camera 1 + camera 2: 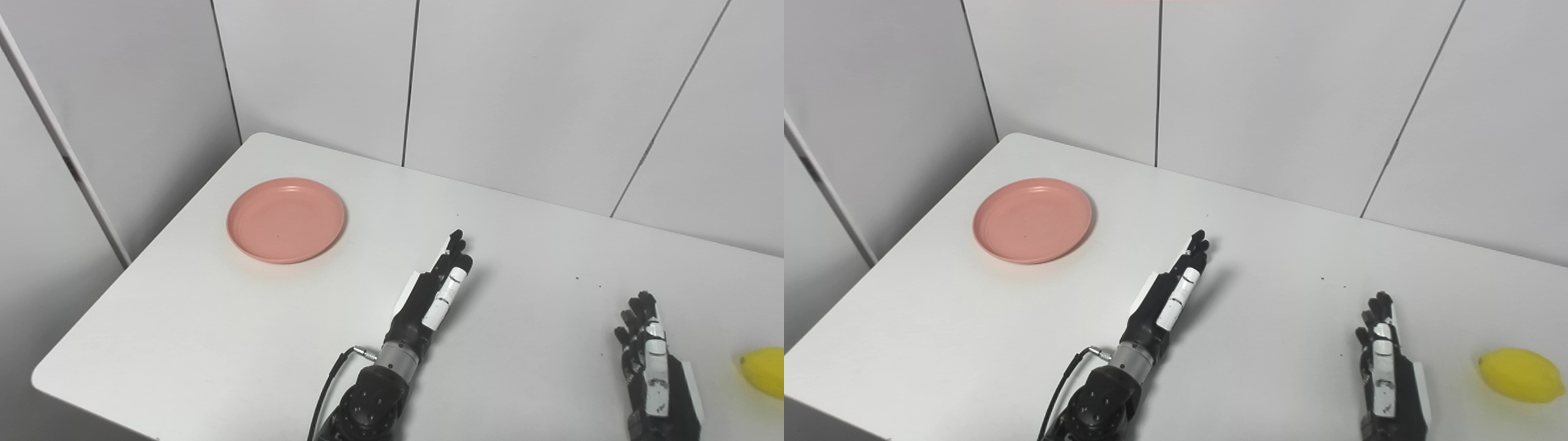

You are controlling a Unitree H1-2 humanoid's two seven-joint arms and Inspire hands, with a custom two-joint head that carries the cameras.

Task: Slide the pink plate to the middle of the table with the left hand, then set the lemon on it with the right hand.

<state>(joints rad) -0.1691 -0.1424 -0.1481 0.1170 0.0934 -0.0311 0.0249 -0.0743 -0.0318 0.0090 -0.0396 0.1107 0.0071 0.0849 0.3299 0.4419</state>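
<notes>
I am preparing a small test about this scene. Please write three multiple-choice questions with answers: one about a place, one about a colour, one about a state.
1. Where on the table does the plate lie?
A. Far left part
B. Middle
C. Near right corner

2. What colour is the fruit beside the right hand?
A. Green
B. Yellow
C. Red

3. What is the state of the left hand?
A. Shut on the plate
B. Shut on the lemon
C. Open, holding nothing

Answers:
1. A: the pink plate sits near the table's far left side, well left of the left hand.
2. B: the lemon to the right of the right hand is plainly yellow.
3. C: the left hand's fingers are stretched out over bare table, apart from both plate and lemon.
</notes>
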